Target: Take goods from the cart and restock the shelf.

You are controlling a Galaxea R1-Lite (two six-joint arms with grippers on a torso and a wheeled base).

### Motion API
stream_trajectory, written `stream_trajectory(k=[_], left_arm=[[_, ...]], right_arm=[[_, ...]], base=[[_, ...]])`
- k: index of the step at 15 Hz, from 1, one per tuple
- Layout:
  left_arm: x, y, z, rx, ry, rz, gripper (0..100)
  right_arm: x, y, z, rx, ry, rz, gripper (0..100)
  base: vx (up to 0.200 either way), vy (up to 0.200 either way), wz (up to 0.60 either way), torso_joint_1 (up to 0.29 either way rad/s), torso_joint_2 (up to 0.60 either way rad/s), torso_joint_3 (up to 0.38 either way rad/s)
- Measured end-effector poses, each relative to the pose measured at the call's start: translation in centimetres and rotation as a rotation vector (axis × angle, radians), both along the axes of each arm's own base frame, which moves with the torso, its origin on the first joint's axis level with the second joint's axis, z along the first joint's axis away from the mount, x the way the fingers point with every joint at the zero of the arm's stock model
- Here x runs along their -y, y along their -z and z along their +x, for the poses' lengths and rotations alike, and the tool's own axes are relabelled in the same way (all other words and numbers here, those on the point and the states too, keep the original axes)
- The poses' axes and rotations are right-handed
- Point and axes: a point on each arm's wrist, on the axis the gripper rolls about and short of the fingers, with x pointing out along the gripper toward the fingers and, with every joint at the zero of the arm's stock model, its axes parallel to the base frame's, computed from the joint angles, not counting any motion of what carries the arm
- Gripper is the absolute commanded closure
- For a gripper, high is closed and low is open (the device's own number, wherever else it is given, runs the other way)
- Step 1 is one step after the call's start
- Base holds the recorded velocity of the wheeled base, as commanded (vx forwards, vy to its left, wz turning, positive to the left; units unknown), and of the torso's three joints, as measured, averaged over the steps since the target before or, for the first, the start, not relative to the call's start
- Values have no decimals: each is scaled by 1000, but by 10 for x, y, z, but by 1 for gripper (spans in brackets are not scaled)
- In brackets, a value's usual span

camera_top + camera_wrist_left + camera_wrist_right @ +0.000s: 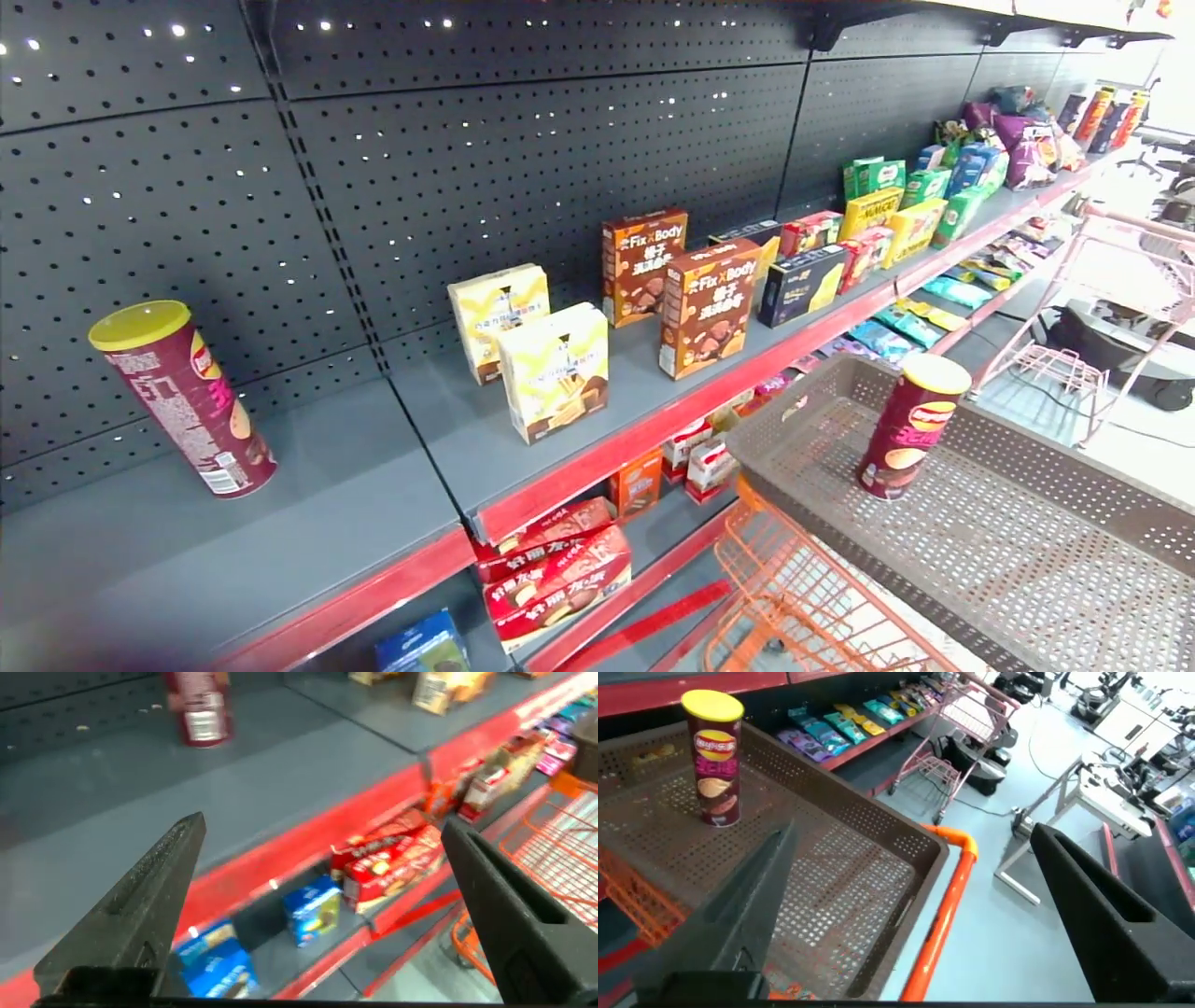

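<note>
Can [910,425] stands upright in the cart basket's [1027,523] shelf-side half. Right claw [912,840], apart and empty, hovers over that basket, nearer. Left claw [322,829], likewise apart, lies left of it by the shelf [327,523].

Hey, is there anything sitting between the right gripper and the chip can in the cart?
Nothing visible. The chip can stands alone on the cart's perforated tray, with only bare tray between it and the open right gripper.
</note>
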Motion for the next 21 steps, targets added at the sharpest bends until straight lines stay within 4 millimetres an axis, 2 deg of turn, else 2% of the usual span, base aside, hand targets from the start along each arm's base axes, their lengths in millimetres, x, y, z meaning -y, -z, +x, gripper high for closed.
stream_trajectory(k=[6,9,16,19,21], left_arm=[[0,0,0,0,0,0,0],[0,0,0,0,0,-1,0],[0,0,0,0,-1,0,0],[0,0,0,1,-2,0,0],[0,0,0,0,1,0,0]], right_arm=[[0,0,-2,6,4,-13,0],[-1,-2,-4,16,5,-17,0],[-1,2,-6,21,9,-19,0],[-2,4,-7,21,9,-18,0],[-2,4,-7,26,11,-19,0]], base=[[0,0,0,0,0,0],[0,200,0,-1,2,7],[0,0,0,0,0,0],[0,0,-600,1,-1,1],[0,0,0,0,0,0]])
